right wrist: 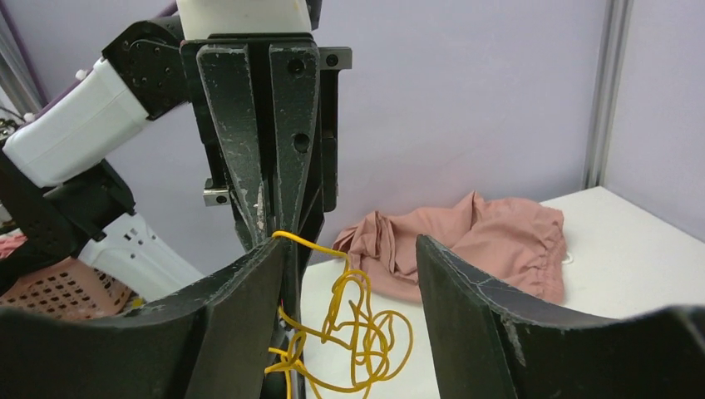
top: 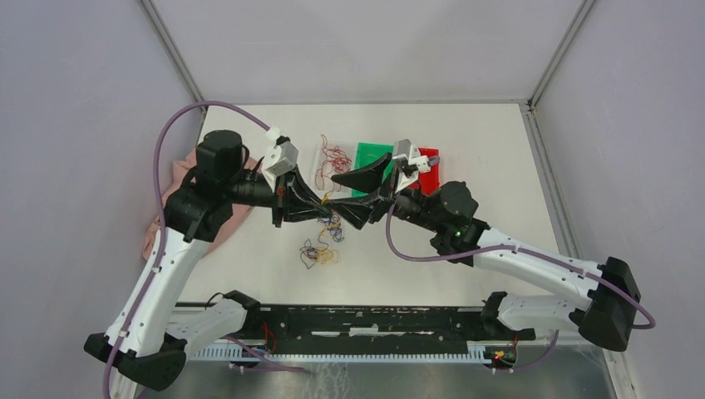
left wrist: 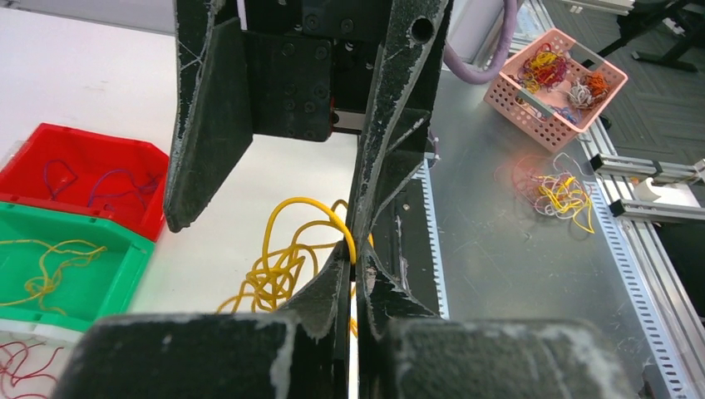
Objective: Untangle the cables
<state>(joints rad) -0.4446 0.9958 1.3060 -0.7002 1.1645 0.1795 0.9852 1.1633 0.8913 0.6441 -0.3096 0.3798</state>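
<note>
My left gripper point(left wrist: 356, 249) is shut on a yellow cable point(left wrist: 283, 258), which hangs from its tips in loose tangled loops above the table. In the top view the left gripper point(top: 327, 208) meets my right gripper point(top: 335, 195) above a small clump of cables point(top: 320, 253) on the table. My right gripper point(right wrist: 351, 245) is open and empty. Its wide jaws straddle the hanging yellow cable point(right wrist: 366, 332), and the cable's top runs over its left fingertip point(right wrist: 274, 249), right beside the shut left jaws.
Three trays stand behind the grippers: a clear tray point(top: 332, 158) with red cables, a green tray point(left wrist: 58, 266) with a yellow cable and a red tray point(left wrist: 83, 174) with purple cables. A pink cloth point(right wrist: 465, 241) lies at the table's left. A pink basket point(left wrist: 553, 83) stands off the table.
</note>
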